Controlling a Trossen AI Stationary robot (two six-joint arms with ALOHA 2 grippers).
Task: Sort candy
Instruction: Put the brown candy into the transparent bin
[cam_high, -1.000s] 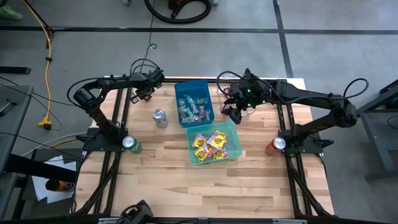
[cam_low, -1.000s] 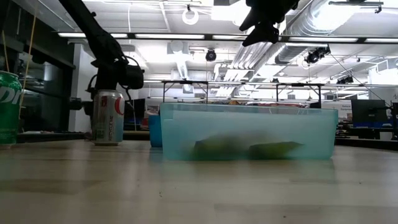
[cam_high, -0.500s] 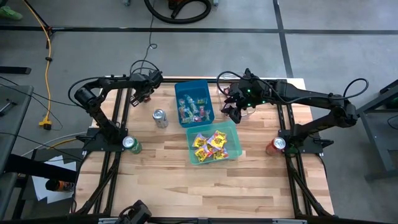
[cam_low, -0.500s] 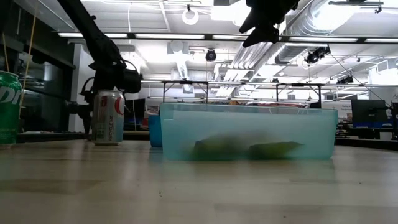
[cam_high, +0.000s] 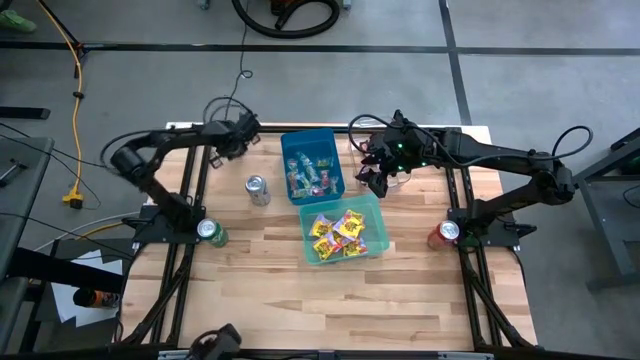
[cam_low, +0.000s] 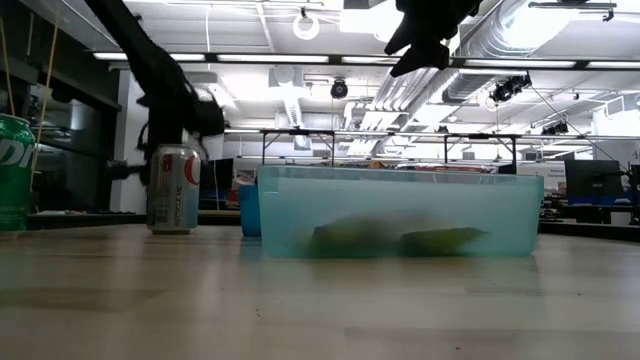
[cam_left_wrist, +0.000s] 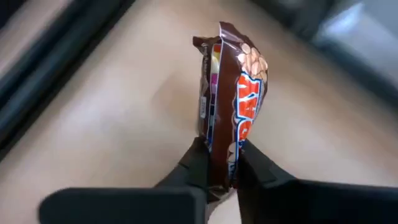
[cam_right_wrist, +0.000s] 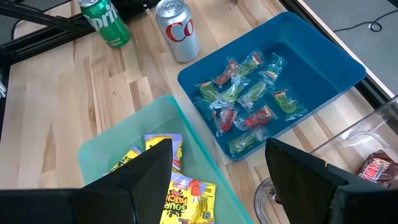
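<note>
The left gripper (cam_left_wrist: 222, 163), near the table's far-left edge, pinched a brown candy bar (cam_left_wrist: 233, 102); small wrapped sweets (cam_right_wrist: 247, 102) lay in the blue bin (cam_right_wrist: 323, 59); the right gripper (cam_right_wrist: 217, 168) hovered beside it, fingers wide.

Counts on the worktop (cam_high: 260, 270): two bins, three cans, two arms.

One blue bin (cam_high: 312, 165) of small green and red sweets (cam_right_wrist: 249, 106), too jumbled to count; one teal bin (cam_high: 341, 229) with several yellow packets (cam_high: 338, 232), the exact number unclear. One silver can (cam_high: 258, 189), one green can (cam_high: 210, 232), one red can (cam_high: 443, 233). One brown wrapped bar (cam_left_wrist: 233, 106) sits between the left gripper's (cam_left_wrist: 222, 177) fingers; one clear container (cam_right_wrist: 367, 155) holds another.
</note>
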